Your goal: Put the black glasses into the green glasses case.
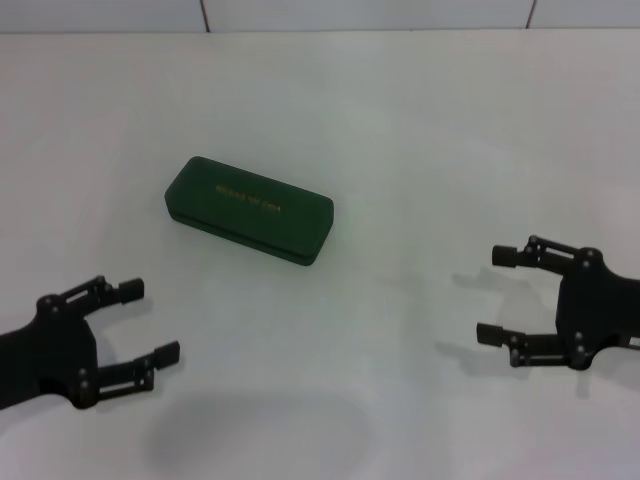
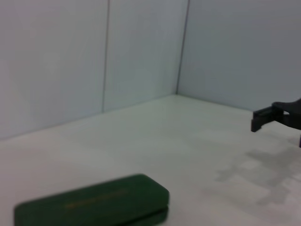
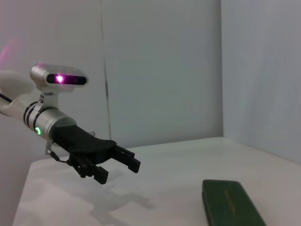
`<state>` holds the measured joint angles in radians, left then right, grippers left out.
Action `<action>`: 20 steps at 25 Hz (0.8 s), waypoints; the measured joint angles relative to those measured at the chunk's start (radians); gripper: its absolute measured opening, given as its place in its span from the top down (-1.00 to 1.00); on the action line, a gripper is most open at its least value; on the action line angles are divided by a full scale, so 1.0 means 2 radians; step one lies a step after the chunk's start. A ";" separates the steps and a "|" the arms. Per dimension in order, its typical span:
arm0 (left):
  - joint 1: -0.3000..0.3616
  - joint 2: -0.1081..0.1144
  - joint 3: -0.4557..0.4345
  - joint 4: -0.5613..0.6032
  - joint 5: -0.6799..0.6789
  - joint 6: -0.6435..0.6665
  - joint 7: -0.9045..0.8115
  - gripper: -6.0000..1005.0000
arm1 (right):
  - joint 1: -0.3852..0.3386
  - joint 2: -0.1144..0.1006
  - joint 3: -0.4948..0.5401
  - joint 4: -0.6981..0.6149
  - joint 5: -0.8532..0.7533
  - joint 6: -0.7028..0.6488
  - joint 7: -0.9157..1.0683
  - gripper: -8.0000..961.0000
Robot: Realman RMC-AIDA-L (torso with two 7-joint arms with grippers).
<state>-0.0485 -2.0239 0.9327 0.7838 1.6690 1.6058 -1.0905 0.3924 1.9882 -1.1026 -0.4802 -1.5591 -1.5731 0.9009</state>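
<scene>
White table [image 1: 420, 130], closed dark-green glasses case [image 1: 248, 209], gold lettering seemingly illegible, both claws spread.

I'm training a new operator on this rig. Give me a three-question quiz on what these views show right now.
1. True or false: the green glasses case lies shut on the white table.
2. Which hand is touching the case? A) left hand B) right hand C) neither
3. Fill in: the black glasses are ____ in any view.

Key:
1. True; the lid with gold lettering is down.
2. C; both hands hover open, on either side of the case and nearer the robot, well apart from it.
3. Not visible.
</scene>
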 joint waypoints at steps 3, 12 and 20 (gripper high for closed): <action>0.001 0.002 0.000 -0.002 0.009 0.011 0.000 -0.74 | 0.000 0.002 0.000 0.000 -0.007 0.001 0.000 -0.82; -0.002 0.007 -0.006 -0.001 0.018 0.031 0.000 -0.74 | 0.000 0.001 -0.002 0.000 -0.010 -0.002 -0.001 -0.83; -0.008 0.010 -0.006 -0.001 0.021 0.039 0.001 -0.74 | 0.000 -0.003 -0.002 0.000 -0.011 -0.005 -0.001 -0.83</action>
<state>-0.0640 -2.0038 0.9205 0.7824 1.7119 1.6843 -1.0894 0.3931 1.9814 -1.1060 -0.4801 -1.5801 -1.5836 0.8989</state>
